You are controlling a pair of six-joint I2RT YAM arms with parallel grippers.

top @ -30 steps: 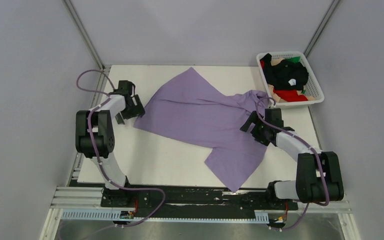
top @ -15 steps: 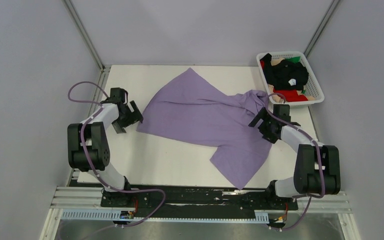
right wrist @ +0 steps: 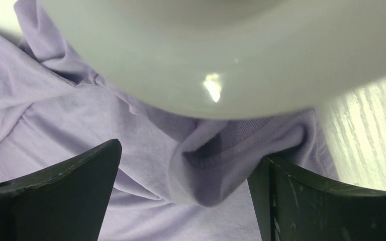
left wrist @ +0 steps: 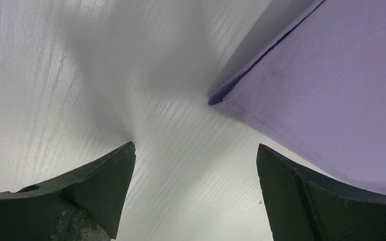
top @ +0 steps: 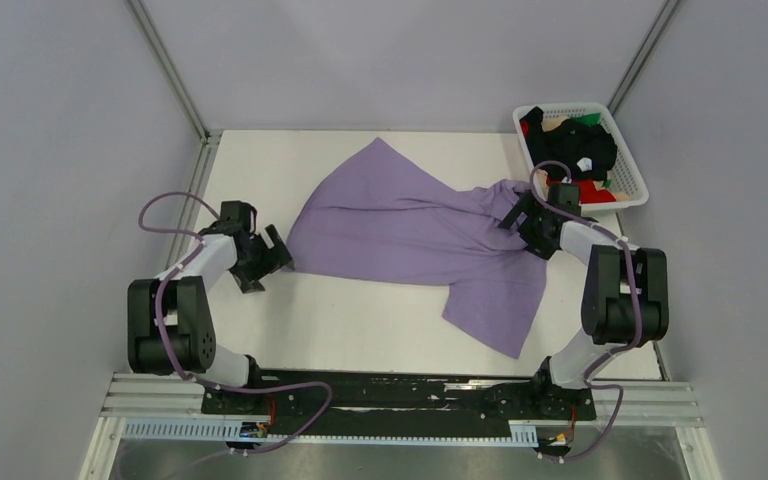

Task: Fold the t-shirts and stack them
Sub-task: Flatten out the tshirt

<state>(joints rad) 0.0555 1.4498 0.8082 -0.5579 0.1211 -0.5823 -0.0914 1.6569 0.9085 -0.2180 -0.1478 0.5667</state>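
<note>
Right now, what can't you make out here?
- Top view: shirts in the basket overlap; count unclear.
- Top view: right pincer partly covers the lavender shirt's collar.
- Right wrist: blurred white shape blocks the upper frame.
- Left wrist: frame edge cuts off the lavender shirt beyond one corner.

A white table (top: 360, 330) is covered across its middle by a rumpled lavender t-shirt (top: 400, 225); a white lattice basket (top: 632, 160) is set at its far right corner.

A pale blurred curve (right wrist: 191, 55) hid from us the top of the lavender t-shirt (right wrist: 60, 120) at the right wrist, the left wrist view's edge cut that shirt off, we could not count the heaped t-shirts (top: 572, 152) in the basket (top: 632, 160).
</note>
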